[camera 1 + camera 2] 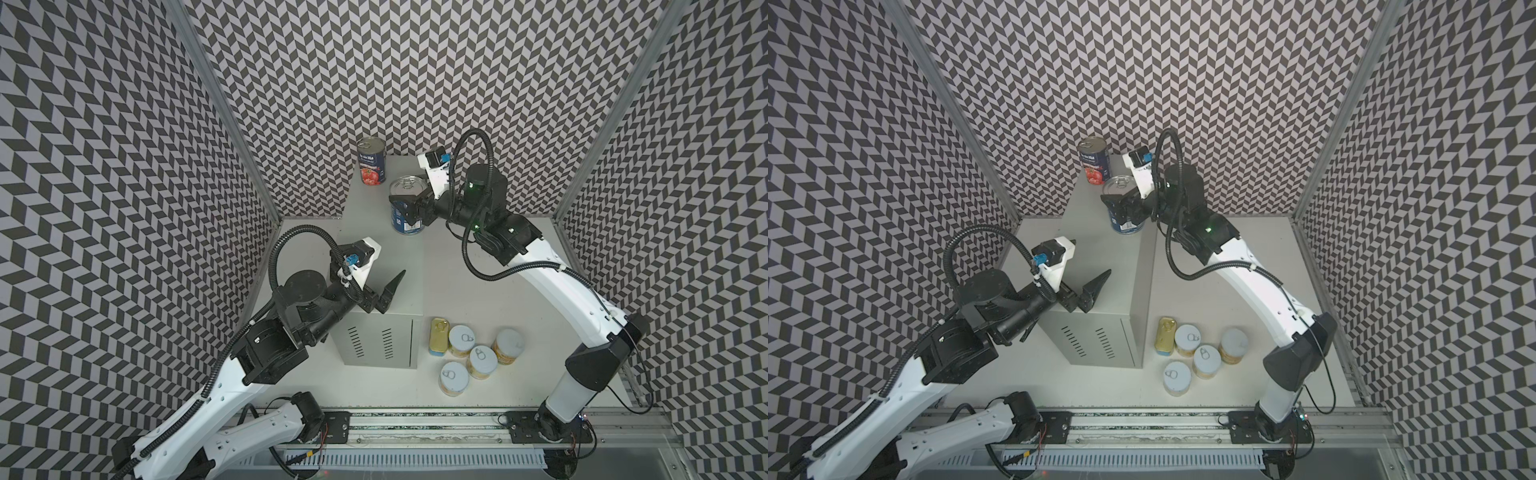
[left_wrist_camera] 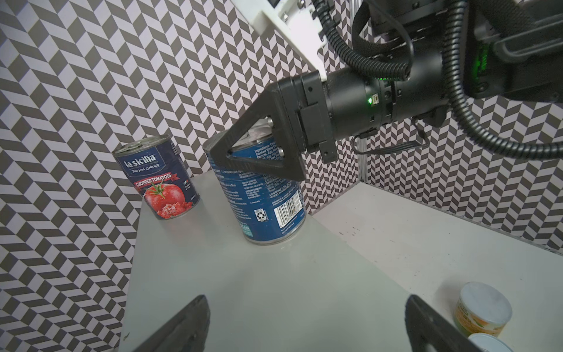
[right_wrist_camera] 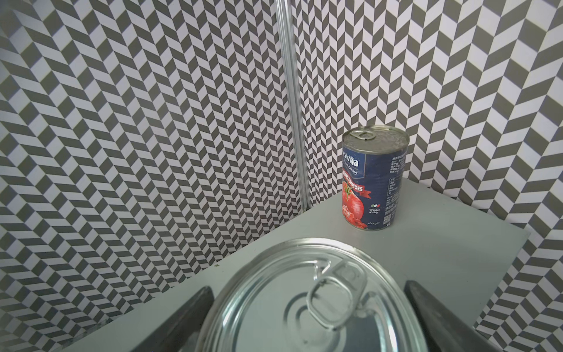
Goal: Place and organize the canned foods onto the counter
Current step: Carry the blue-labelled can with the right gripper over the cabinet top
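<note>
The counter is a tall light-grey cabinet. A dark-blue tomato can stands upright at its far corner. A second blue can with a silver pull-tab lid stands upright on the counter's right side. My right gripper is open around this can, with a finger close on each side and a thin gap showing. Over the counter's near end, my left gripper hovers wide open and empty. Several short yellow fruit cans and a gold-topped SPAM tin stand on the table.
The white tabletop runs round the counter, with the loose cans grouped at its front right. Chevron-patterned walls close in the back and both sides. The arm rail lies along the front edge. Two fruit cans show in the left wrist view.
</note>
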`<state>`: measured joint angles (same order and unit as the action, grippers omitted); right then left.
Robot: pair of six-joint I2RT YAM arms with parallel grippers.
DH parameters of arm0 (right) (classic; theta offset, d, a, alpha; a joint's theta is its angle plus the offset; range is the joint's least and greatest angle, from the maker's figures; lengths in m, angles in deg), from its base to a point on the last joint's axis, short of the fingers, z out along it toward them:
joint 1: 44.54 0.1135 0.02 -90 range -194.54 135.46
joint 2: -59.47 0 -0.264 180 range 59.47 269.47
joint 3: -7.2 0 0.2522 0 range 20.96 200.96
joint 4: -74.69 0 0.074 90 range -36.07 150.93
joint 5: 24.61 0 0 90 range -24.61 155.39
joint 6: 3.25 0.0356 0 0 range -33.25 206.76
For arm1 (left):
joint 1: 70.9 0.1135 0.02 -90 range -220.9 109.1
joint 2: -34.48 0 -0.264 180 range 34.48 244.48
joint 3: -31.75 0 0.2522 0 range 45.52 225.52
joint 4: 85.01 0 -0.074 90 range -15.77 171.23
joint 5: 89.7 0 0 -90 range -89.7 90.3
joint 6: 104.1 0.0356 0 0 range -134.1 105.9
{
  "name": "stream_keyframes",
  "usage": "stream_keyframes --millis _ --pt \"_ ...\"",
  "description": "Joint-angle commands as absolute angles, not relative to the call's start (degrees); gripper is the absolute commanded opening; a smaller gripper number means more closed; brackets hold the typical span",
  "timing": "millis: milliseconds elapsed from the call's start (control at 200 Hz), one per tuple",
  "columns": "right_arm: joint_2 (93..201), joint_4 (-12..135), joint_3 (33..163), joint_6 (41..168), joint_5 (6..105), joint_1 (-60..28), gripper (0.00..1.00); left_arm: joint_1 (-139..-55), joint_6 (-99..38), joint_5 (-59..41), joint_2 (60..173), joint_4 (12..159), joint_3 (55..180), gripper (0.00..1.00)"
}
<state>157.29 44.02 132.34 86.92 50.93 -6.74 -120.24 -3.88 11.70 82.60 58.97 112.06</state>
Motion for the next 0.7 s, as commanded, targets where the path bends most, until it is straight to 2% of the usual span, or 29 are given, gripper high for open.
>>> stream_keyframes --millis 0,696 --pt "154.11 49.50 131.50 86.37 51.86 -6.46 0.96 -119.90 -4.51 10.94 82.63 59.78 112.67 1.00" --pt "150.20 51.80 121.93 85.96 53.61 -6.48 0.99 -119.89 -4.76 10.50 83.76 60.13 112.96 1.00"
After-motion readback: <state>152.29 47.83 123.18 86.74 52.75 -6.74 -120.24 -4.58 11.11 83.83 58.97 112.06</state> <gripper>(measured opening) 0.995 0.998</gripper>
